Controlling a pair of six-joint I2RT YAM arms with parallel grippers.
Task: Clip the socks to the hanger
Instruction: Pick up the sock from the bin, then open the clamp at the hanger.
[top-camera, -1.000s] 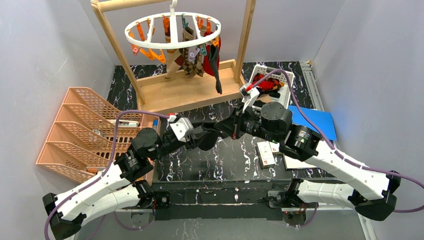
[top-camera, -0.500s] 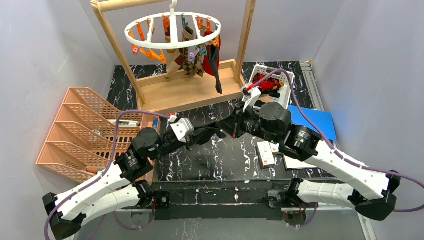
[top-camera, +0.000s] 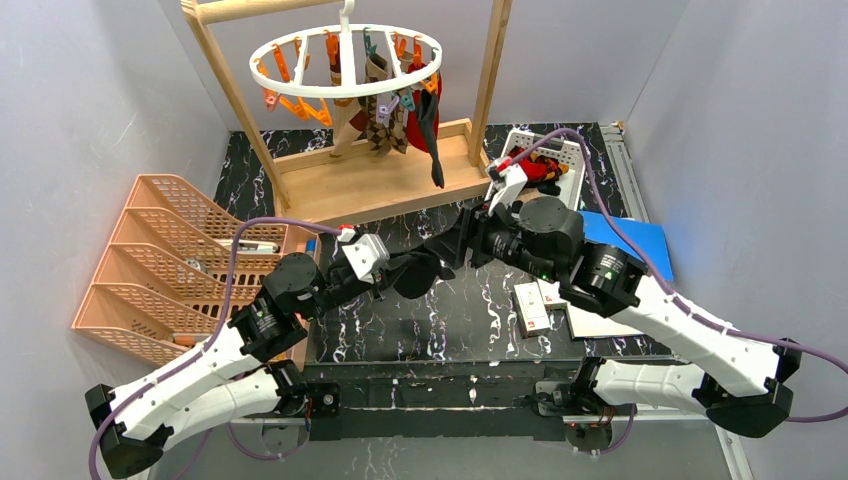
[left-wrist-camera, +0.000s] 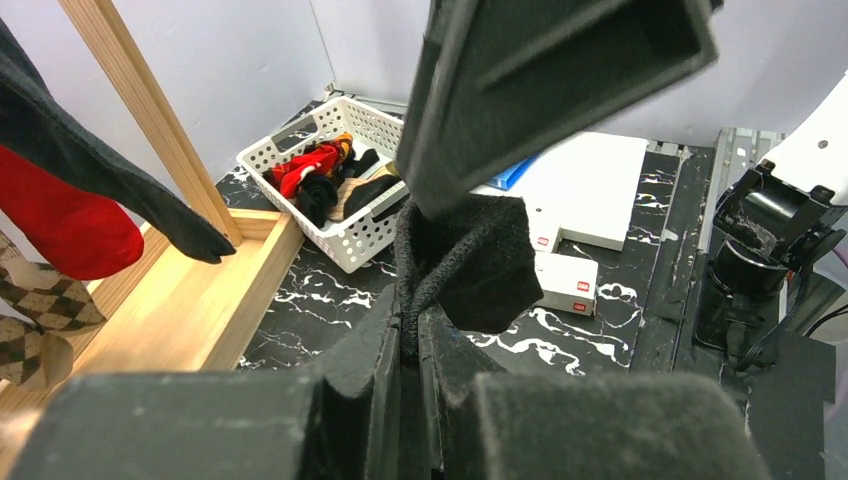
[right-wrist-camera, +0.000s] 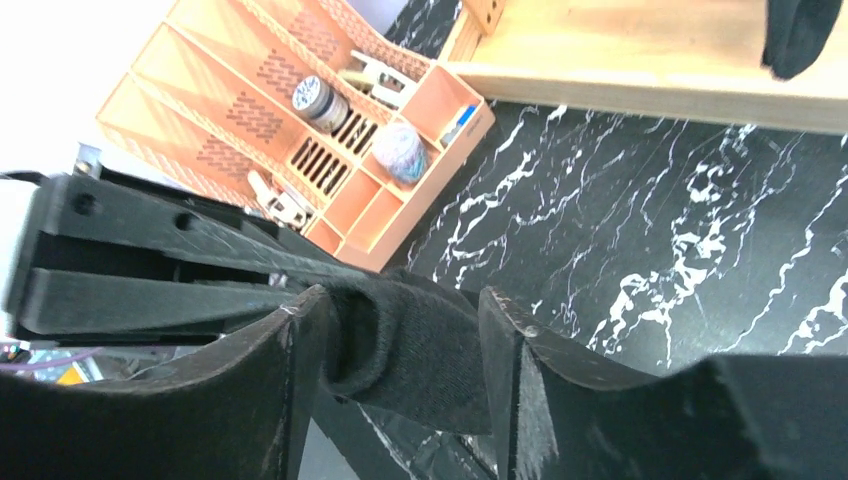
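A black sock (top-camera: 421, 272) hangs over the middle of the table with my left gripper (top-camera: 404, 268) shut on it. In the left wrist view its fingers pinch a fold of the sock (left-wrist-camera: 470, 262) at the gripper (left-wrist-camera: 411, 335). My right gripper (top-camera: 452, 247) stands open around the same sock (right-wrist-camera: 425, 345), whose cuff lies loosely between the spread fingers of the gripper (right-wrist-camera: 400, 325). The white ring hanger (top-camera: 330, 91) hangs from the wooden frame at the back. It carries an argyle sock (top-camera: 380, 125), a red sock (left-wrist-camera: 60, 225) and a black sock (top-camera: 433, 145). More socks (top-camera: 535, 168) lie in the white basket (top-camera: 570, 150).
The wooden frame's base tray (top-camera: 370, 185) lies behind the grippers. An orange organiser (top-camera: 160, 260) stands at the left. White boxes (top-camera: 532, 305), papers and a blue folder (top-camera: 630, 245) lie at the right, under the right arm.
The left gripper has shut on the black sock. The right gripper, shut on it before, has opened its jaws and shifted slightly back.
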